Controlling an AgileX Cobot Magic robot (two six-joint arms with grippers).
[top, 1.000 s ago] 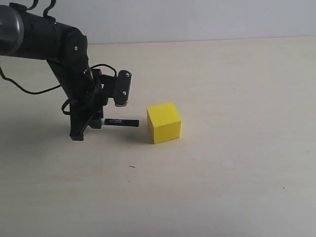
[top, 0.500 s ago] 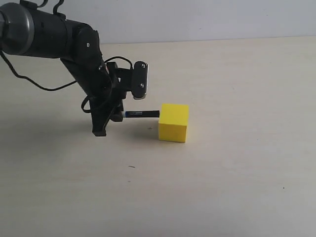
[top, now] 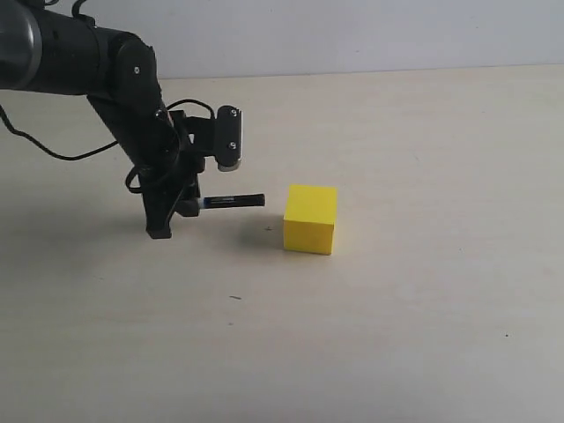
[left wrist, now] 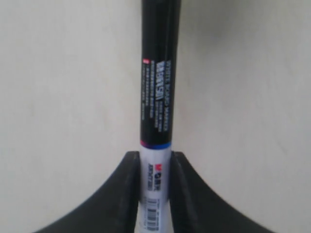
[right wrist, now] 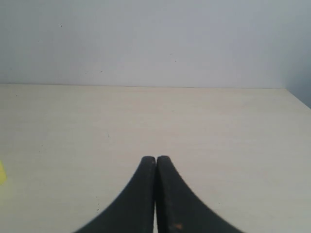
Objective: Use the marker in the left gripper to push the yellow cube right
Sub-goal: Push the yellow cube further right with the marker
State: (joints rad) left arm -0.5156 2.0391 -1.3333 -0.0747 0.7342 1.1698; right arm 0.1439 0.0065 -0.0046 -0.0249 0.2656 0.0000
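The yellow cube point(top: 310, 218) rests on the pale table, right of centre in the exterior view. My left gripper point(top: 187, 207) is shut on the marker point(top: 233, 201), which lies level with its black cap pointing right toward the cube. A small gap separates the cap tip from the cube's left face. In the left wrist view the marker point(left wrist: 156, 107) runs out from between the black fingers point(left wrist: 127, 189), gripped at its white barrel, and the cube is out of that view. A sliver of the yellow cube point(right wrist: 2, 173) shows in the right wrist view. My right gripper point(right wrist: 155, 162) is shut on nothing.
The pale table point(top: 423, 335) stretches to a grey wall point(top: 352, 31) at the back. A tiny dark speck point(top: 233, 298) lies on the table in front of the left arm. Black cables point(top: 53, 154) loop from the left arm.
The marker first pushed the cube to the right and turned it slightly. Since half a second ago my left gripper has drawn back to the left, off the cube, which stayed put.
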